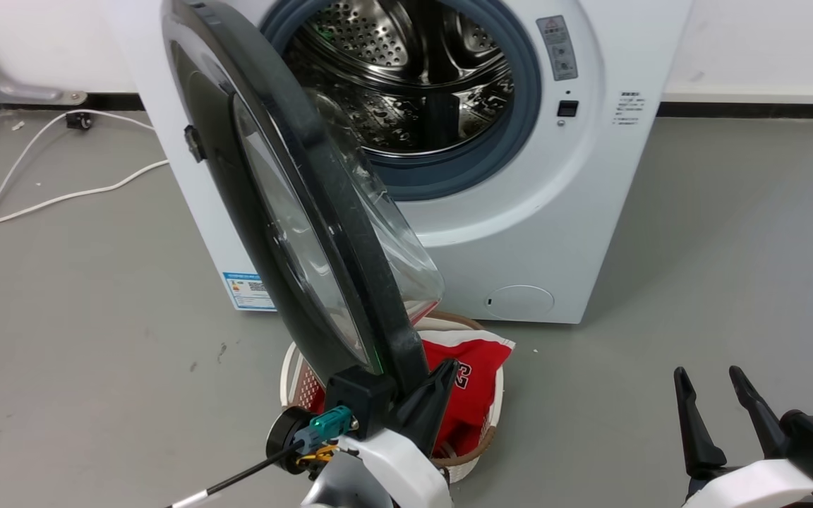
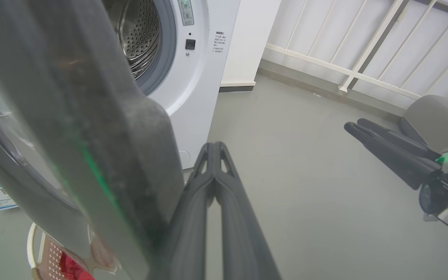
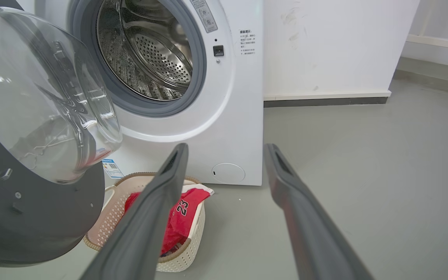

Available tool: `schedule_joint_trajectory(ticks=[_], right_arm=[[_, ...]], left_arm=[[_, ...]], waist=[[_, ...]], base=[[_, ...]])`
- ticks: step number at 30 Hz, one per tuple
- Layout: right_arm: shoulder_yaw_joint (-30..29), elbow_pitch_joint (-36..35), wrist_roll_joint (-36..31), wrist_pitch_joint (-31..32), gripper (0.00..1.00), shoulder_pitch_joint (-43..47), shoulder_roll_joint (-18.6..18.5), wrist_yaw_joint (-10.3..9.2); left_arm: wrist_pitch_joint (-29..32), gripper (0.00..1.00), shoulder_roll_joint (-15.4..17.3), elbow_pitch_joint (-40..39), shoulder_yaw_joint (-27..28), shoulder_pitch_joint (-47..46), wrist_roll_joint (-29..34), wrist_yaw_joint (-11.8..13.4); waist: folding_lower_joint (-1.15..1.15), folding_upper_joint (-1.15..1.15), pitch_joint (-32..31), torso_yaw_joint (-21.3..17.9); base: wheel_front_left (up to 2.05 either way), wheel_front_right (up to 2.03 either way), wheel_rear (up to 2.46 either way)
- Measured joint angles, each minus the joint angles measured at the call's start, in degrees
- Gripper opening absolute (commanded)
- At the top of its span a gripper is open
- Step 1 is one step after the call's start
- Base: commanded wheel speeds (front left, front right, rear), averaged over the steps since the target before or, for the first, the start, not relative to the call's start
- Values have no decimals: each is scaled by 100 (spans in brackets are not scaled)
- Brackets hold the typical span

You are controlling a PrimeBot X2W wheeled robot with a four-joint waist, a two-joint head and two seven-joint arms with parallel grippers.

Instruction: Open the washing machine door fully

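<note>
Standing swung well out from the machine front, the washing machine door (image 1: 350,233) is edge-on in the head view, glass bowl facing the drum (image 1: 406,70); left gripper (image 2: 213,147) has fingers pressed together, gripping nothing, tight against the door's lower rim; right gripper (image 1: 708,372) is spread wide, empty, well apart from the door; basket (image 3: 193,252) with red shirt (image 1: 477,367) sits under the door.

I find the large round black-rimmed washing machine door (image 1: 350,240) glossy plastic on its face, dull and scuffed along the edge; its bulging bowl (image 3: 41,97) is clear smooth glass. Perforated drum (image 1: 406,63): polished steel. Grey ring (image 1: 519,120): matt rubber. Red jersey (image 3: 181,221): cloth. My left gripper (image 2: 213,147): matt dark fingers (image 2: 193,217).
</note>
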Motion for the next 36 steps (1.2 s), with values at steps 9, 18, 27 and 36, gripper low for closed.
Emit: schedule_joint_trajectory(ticks=[9,18,27,36], right_arm=[[-48,-46,9,48,100,14,4,0],[-79,-102,20,93,100,14,7,0],[-140,-149,44,131,100,-3,-3,0],[-157,-183,52,176,100,-52,-18,0]], left_arm=[[-62,0,76,-434,76,250,-69,167],[-47,0,91,-870,64,360,-77,263],[-137,0,123,-973,174,393,-89,381],[-357,0,255,-934,614,505,-176,611]], waist=[[0,0,-1,392],[0,0,44,980],[0,0,129,1656],[0,0,171,2199]], base=[[0,0,0],[0,0,0],[0,0,0],[0,0,0]])
